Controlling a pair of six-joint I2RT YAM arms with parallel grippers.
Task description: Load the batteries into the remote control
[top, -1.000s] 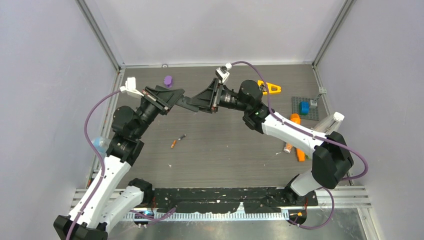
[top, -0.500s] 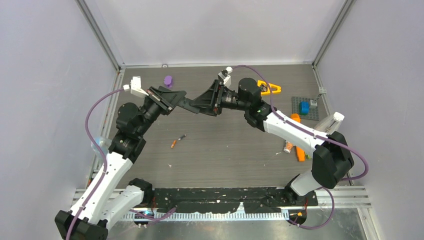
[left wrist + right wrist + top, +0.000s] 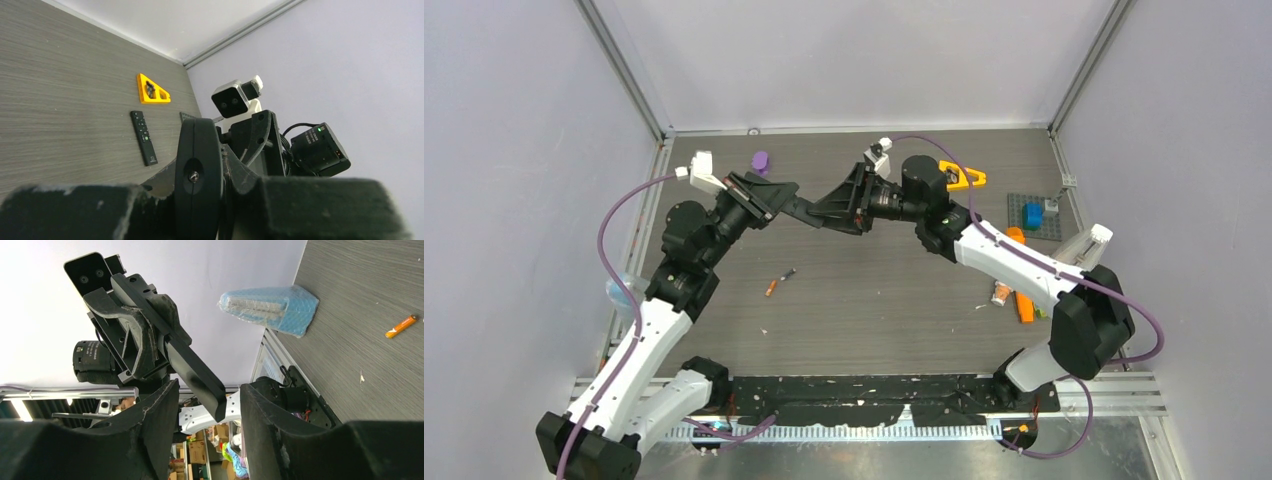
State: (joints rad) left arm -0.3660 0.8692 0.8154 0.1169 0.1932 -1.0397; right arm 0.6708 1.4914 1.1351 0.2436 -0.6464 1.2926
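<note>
Up in the frame's upper middle, the left hand (image 3: 789, 205) pinched a black remote (image 3: 192, 366); the right hand (image 3: 207, 395) stood spread around its free end.

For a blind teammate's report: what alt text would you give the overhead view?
Two robot arms meet above a grey table, the left gripper holding a black remote whose end sits between the open fingers of the right gripper. A small orange battery lies loose nearer the bases.
</note>
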